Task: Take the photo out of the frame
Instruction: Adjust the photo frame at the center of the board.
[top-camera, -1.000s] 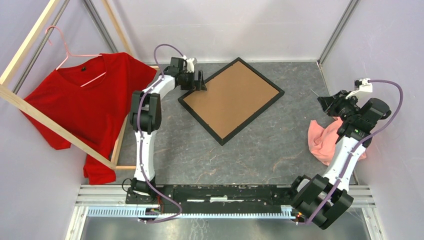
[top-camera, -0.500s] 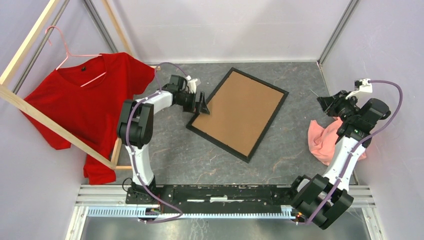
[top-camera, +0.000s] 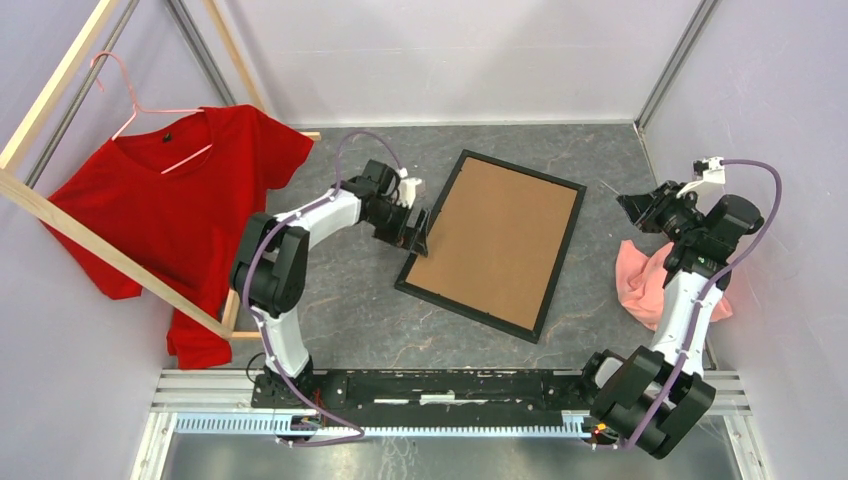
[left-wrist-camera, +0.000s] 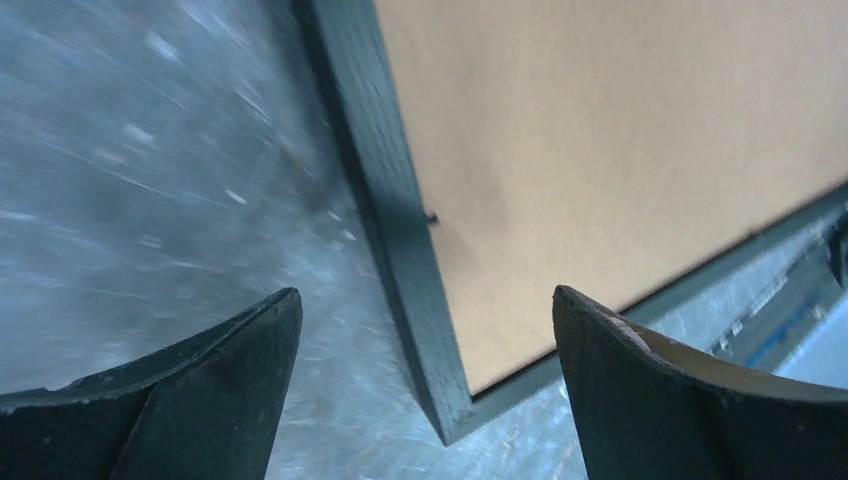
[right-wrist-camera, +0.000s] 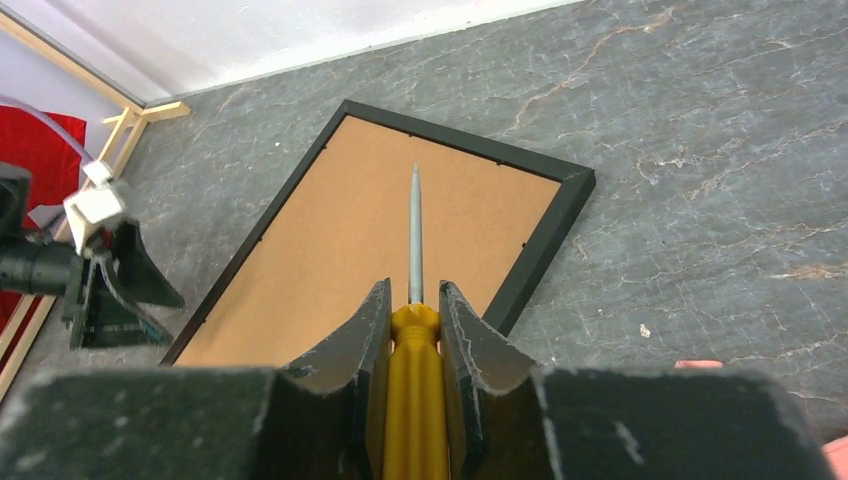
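Photo not visible: the frame (top-camera: 557, 263) lies flat and back-up on the bench (top-camera: 350, 300), about mid-bench and toward the far edge, skewed so no side runs parallel to a bench edge. The brown backing board (top-camera: 495, 243) fills the frame's whole opening and covers anything under it. Left gripper (top-camera: 418, 232) sits at the frame's left long side close to its near-left corner, jaws spread wide; in the wrist view that gripper (left-wrist-camera: 425, 292) straddles the black rail, one finger (left-wrist-camera: 200, 400) over bare bench, the other over the board side. Can't tell if either finger touches. Right gripper (top-camera: 640, 205) is up near the bench's right edge, well apart from the frame, pinching a yellow-handled screwdriver (right-wrist-camera: 414, 400) whose grey shaft points at the frame. Pink cloth (top-camera: 640, 285) is bunched at the right edge under that arm. At the left edge, a red T-shirt (top-camera: 180, 210) on a pink hanger (top-camera: 130, 100) hangs from a wooden rack (top-camera: 90, 250).
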